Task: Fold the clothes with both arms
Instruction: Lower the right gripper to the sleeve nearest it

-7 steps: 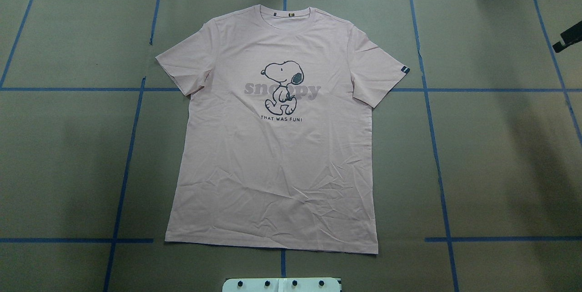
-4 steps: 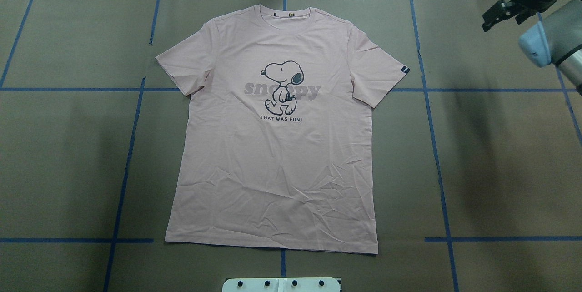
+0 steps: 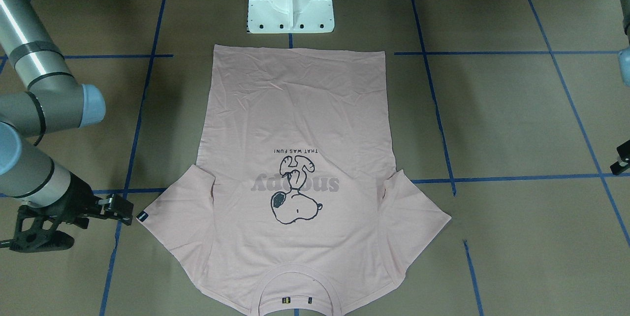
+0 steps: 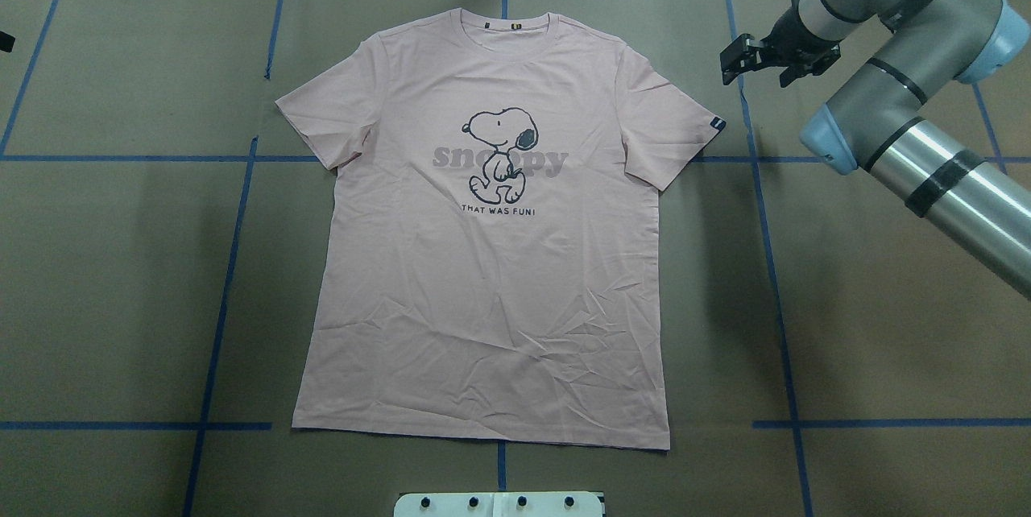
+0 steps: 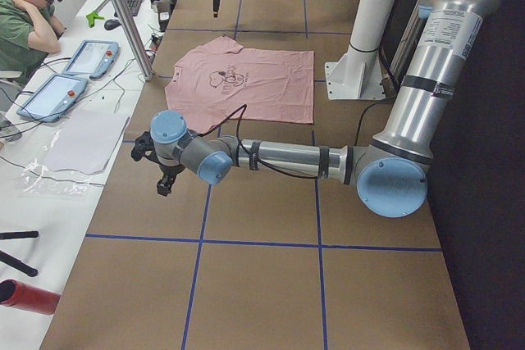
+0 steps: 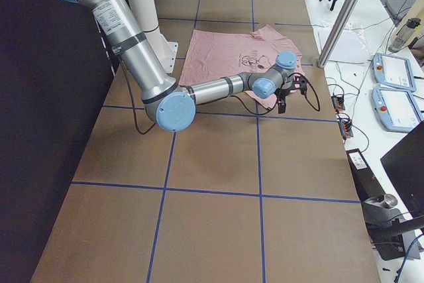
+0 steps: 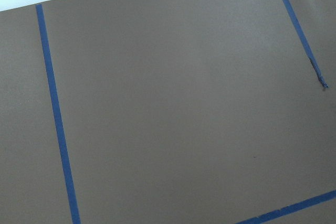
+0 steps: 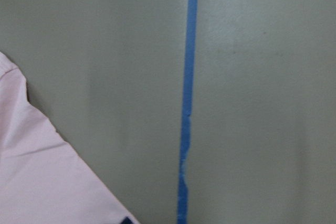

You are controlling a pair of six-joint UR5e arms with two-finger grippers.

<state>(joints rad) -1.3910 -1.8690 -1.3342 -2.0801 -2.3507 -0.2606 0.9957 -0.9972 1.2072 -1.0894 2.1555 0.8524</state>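
The pale pink T-shirt (image 4: 491, 291) lies flat and face up in the middle of the table, Snoopy print showing, collar at the far edge; it also shows in the front-facing view (image 3: 295, 109). My right gripper (image 4: 757, 70) hovers just beyond the shirt's right sleeve, near the sleeve's dark tag (image 4: 718, 124), and looks open and empty. In the front-facing view it (image 3: 118, 207) is level with that sleeve tip. The right wrist view shows the sleeve corner (image 8: 31, 171) and bare table. My left gripper (image 5: 164, 182) hangs over bare table far from the shirt; only a sliver shows overhead (image 4: 4, 42).
The white pedestal (image 3: 290, 1) stands at the shirt's hem edge. Blue tape lines (image 4: 773, 283) grid the brown table. A seated operator (image 5: 29, 6) and tablets (image 5: 90, 56) are on a side bench beyond the far edge.
My right arm has swung in from the right edge toward the shirt's right sleeve. A sliver of the left gripper has come into view at the left edge. The shirt has not moved.
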